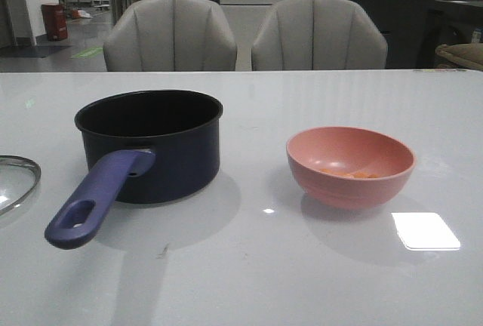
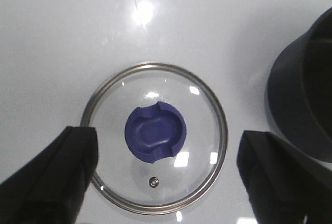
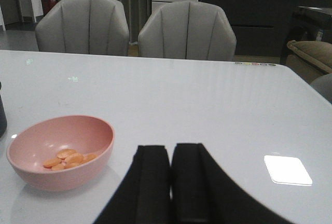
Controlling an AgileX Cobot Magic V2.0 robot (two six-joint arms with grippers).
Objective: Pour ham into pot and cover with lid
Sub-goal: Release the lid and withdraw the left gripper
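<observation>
The dark navy pot [image 1: 155, 145] stands left of centre on the white table, its purple-blue handle [image 1: 94, 201] pointing toward me. A pink bowl [image 1: 350, 166] to its right holds several orange-pink ham bits [image 3: 67, 159]. The glass lid [image 2: 155, 137] with its blue knob [image 2: 154, 132] lies flat on the table left of the pot; only its rim [image 1: 19, 179] shows in the front view. My left gripper [image 2: 168, 164] is open above the lid, a finger on each side, touching nothing. My right gripper [image 3: 171, 156] is shut and empty, to the right of the bowl.
Two grey chairs [image 1: 170, 35] stand behind the table's far edge. A bright light patch [image 1: 425, 230] lies on the table right of the bowl. The pot's wall [image 2: 306, 105] shows beside the lid in the left wrist view.
</observation>
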